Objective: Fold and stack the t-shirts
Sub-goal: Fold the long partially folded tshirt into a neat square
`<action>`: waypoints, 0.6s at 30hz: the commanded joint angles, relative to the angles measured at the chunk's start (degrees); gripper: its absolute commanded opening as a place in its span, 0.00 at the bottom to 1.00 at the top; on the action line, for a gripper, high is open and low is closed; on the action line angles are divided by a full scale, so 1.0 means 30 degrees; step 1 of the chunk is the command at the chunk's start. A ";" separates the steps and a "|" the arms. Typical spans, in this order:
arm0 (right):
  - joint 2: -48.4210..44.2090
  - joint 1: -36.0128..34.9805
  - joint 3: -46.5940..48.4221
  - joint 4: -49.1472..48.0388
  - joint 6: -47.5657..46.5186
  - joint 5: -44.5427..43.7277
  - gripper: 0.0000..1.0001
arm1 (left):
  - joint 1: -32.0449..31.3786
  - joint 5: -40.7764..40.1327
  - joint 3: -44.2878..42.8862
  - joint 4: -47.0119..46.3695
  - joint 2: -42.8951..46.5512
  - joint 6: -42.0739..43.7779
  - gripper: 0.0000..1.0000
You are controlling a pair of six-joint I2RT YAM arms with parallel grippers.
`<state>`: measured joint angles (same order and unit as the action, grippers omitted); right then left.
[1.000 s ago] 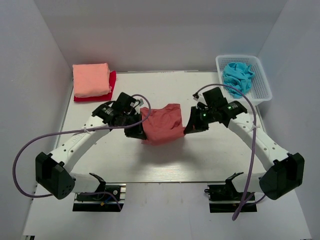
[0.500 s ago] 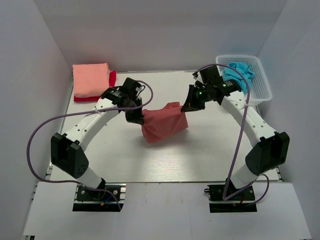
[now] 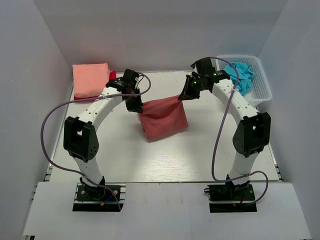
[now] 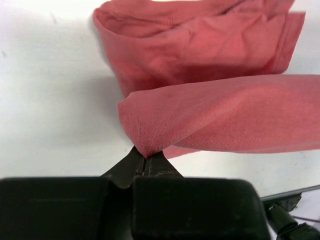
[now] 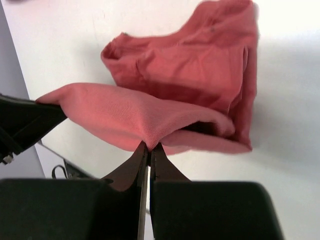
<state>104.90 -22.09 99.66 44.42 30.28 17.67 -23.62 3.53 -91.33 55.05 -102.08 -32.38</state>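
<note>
The dusty brick-red t-shirt (image 3: 162, 119) hangs stretched between both grippers over the far middle of the table, its lower part draping down toward the table. My left gripper (image 3: 137, 106) is shut on its left top corner; in the left wrist view the cloth (image 4: 210, 90) is pinched at the jaw tips (image 4: 145, 157). My right gripper (image 3: 181, 97) is shut on its right top corner; in the right wrist view the cloth (image 5: 165, 95) is pinched at the tips (image 5: 149, 146). A folded salmon-pink shirt (image 3: 91, 79) lies on a folded bright red one (image 3: 112, 76) at the far left.
A white mesh basket (image 3: 261, 80) at the far right corner holds a crumpled blue cloth (image 3: 240, 74). Purple cables loop from both arms. White walls close in the table on three sides.
Both grippers have moved away from the bases toward the far side, carrying the brick-red shirt.
</note>
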 commanded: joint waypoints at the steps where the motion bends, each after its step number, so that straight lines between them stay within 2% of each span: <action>1: 0.0890 0.0214 0.1554 -0.1562 -0.0162 -0.0061 0.00 | 0.0663 -0.0210 -0.1342 -0.0302 -0.0247 0.0042 0.00; 7: 0.3380 0.0243 0.3253 -0.2415 -0.0720 -0.0088 0.00 | 0.1398 0.0142 -0.2891 0.0135 -0.1975 0.0042 0.00; 8: 0.3991 0.0301 0.3662 -0.2474 -0.0719 -0.0090 0.00 | 0.1601 0.0316 -0.3216 0.0137 -0.2703 0.0245 0.07; 9: 0.4606 0.0331 0.4130 -0.2706 -0.0690 -0.0206 0.00 | 0.1806 0.0317 -0.3567 0.0137 -0.3088 0.0247 0.18; 10: 0.5193 0.0302 0.4309 -0.2795 -0.0545 -0.0468 0.00 | 0.1808 0.0492 -0.4064 -0.0153 -0.3382 0.0508 0.42; 11: 0.5460 0.0360 0.4600 -0.3289 -0.0427 -0.0674 0.00 | 0.2040 0.0493 -0.4243 -0.0533 -0.3646 0.0684 0.60; 12: 0.5665 0.0360 0.4603 -0.3845 0.0560 -0.1952 0.00 | 0.2042 0.0493 -0.4447 -0.0942 -0.4112 0.0686 0.76; 13: 0.6218 0.0331 0.4574 -0.4170 0.0889 -0.3270 0.00 | 0.2216 0.0493 -0.4885 -0.2136 -0.4349 0.1034 0.96; 14: 0.6369 0.0360 0.4400 -0.5768 0.1472 -0.4182 0.12 | 0.2218 0.0754 -0.5179 -0.2699 -0.4583 0.1328 1.00; 15: 0.6776 0.0360 0.4514 -0.6046 0.1681 -0.4452 0.22 | 0.2421 0.0931 -0.6458 -0.2907 -0.5369 0.1563 1.00; 16: 0.6897 0.0447 0.4776 -0.6309 0.1770 -0.4484 0.51 | 0.2423 0.0933 -0.7283 -0.2677 -0.5783 0.1826 1.00; 17: 0.7014 0.0419 0.5736 -0.6283 0.1539 -0.4513 0.87 | 0.2423 0.0933 -0.9234 -0.2124 -0.6193 0.1829 1.00; 18: 0.7015 0.0419 0.5920 -0.6312 0.1305 -0.4484 0.90 | 0.2597 0.0933 -1.0066 -0.1480 -0.6545 0.2003 1.00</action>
<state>126.32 -21.34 112.18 31.90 33.28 8.43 -16.49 5.15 -112.62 51.77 -122.41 -28.84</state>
